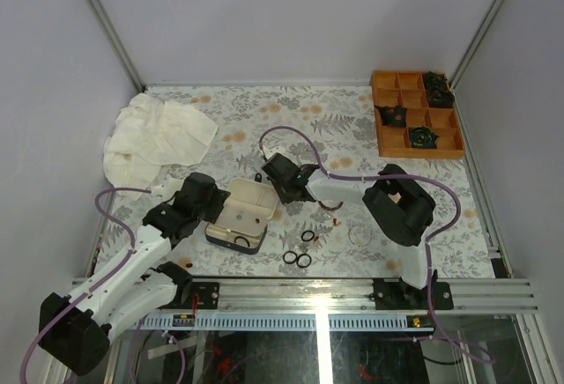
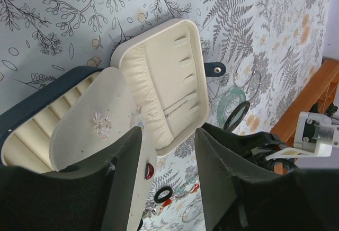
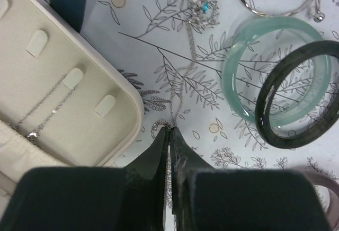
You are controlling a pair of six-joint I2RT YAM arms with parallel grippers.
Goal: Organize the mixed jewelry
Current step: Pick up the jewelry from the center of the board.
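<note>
Silver chain (image 3: pixel 183 77) is pinched in your right gripper (image 3: pixel 169 135): jaws closed to a sliver, thin links running up between the pads, nothing else caught. From the tips the chain trails across the patterned cloth (image 3: pixel 159 29) to its pendant (image 3: pixel 204 7) with the blue stone, so most of it lies slack on the table. Just left of the tips is the rounded corner of the case lid (image 3: pixel 124 93); its cream lining has a row of small tabs (image 3: pixel 105 105) and one necklace (image 3: pixel 45 112) already hung. Right of the chain sits a pale green bangle (image 3: pixel 235 82) with a dark bangle (image 3: pixel 265 117) overlapping it, both apart from the chain. Your left gripper (image 2: pixel 168 131) is partly open and holding nothing, one finger on each side of the lid edge; I can't tell if it touches. Black rings (image 1: pixel 298 260) and red bits (image 2: pixel 150 171) lie loose near the case. My read: the step is getting this chain onto a free tab. Lift straight and slow so the pendant drags clear of the bangles. Grip firm, since thin links probably slip. Cross the lid corner high enough not to nudge the case, then drape over a tab beside the hung necklace, not on it.
</note>
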